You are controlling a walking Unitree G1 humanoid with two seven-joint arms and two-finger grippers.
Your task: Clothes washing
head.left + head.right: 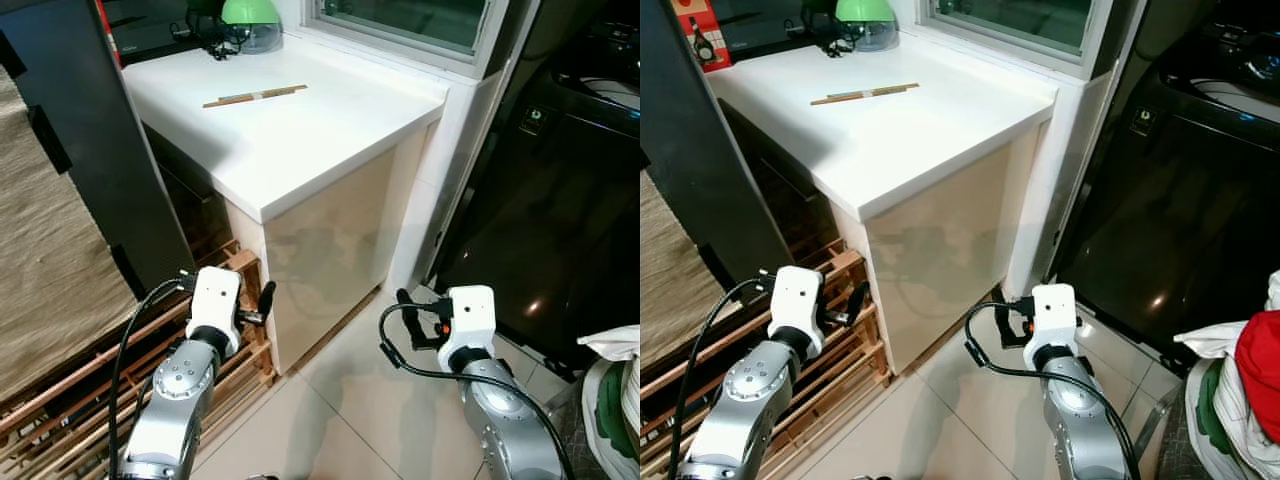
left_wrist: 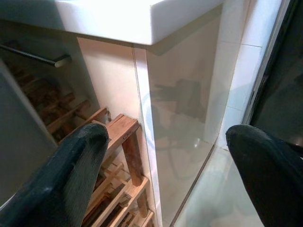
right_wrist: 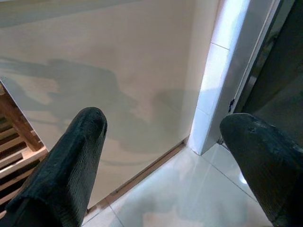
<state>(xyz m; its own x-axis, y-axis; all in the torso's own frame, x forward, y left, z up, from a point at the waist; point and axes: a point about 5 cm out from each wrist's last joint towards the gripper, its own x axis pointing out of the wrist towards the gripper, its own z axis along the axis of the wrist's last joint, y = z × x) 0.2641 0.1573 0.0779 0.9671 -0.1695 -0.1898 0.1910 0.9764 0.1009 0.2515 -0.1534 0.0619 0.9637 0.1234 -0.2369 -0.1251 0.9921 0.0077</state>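
At the far left a dark panel [image 1: 80, 130] stands beside a low wooden slatted rack [image 1: 60, 390], and the left gripper [image 2: 165, 179] hangs just above that rack, empty, its two black fingers spread wide. The risk on this side, as I judge it, is that a turn toward the right swings the arm into the rack's corner post or the near edge of the white counter [image 1: 300, 130], both of them close by. On the counter, far from the robot, lie a pair of chopsticks [image 1: 255, 96] and a green lamp [image 1: 250, 20]; neither is within reach of either arm. The right gripper [image 3: 163, 156] hangs low over the tiled floor [image 1: 350, 400] before the cabinet's cream side, also empty and wide open, close to the white pillar [image 1: 440, 170]; a careless step forward could knock it there. To the right stands the dark washing machine [image 1: 560, 200], its glossy front facing the robot and its body upright, taller than wide, with the top seeming to lie at the far upper right. At the near right edge sits the laundry pile [image 1: 1240, 390], white, green and red cloth heaped in a mesh basket [image 1: 1175, 440], with no clear long axis and mostly cut off by the frame. Because the basket is so close to the right arm and half out of sight, a blind reach could snag the mesh or tip it.
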